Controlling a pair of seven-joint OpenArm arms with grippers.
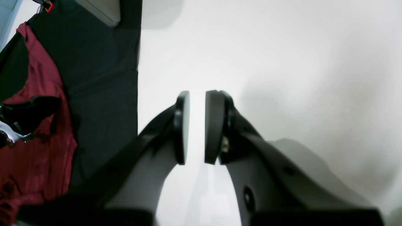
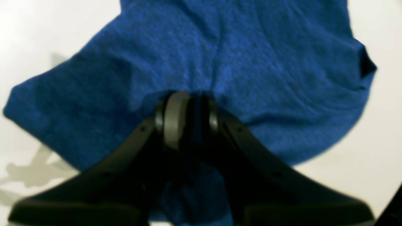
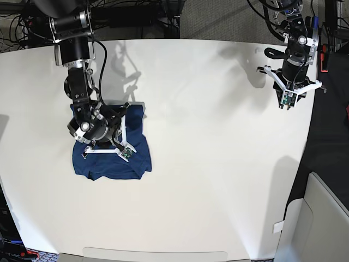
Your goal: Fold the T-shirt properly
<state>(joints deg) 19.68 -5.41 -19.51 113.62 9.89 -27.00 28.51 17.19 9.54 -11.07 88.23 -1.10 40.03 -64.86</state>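
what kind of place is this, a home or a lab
Most likely a robotics lab: a bare white table with two mounted arms, cable bundles behind it, and one T-shirt as test material.

The right gripper (image 2: 188, 116) is above the T-shirt (image 2: 220, 59), its 2 jaws nearly shut and empty over the blue cloth, which lies below the pads. Its arm reaches out over the shirt from the far edge of the table, wrist bent so the fingers point down at the fabric. The left gripper (image 1: 197, 127) hangs well apart from the T-shirt, over the far opposite corner of the table, holding nothing, its 2 pads (image 1: 213, 125) parted by a narrow gap
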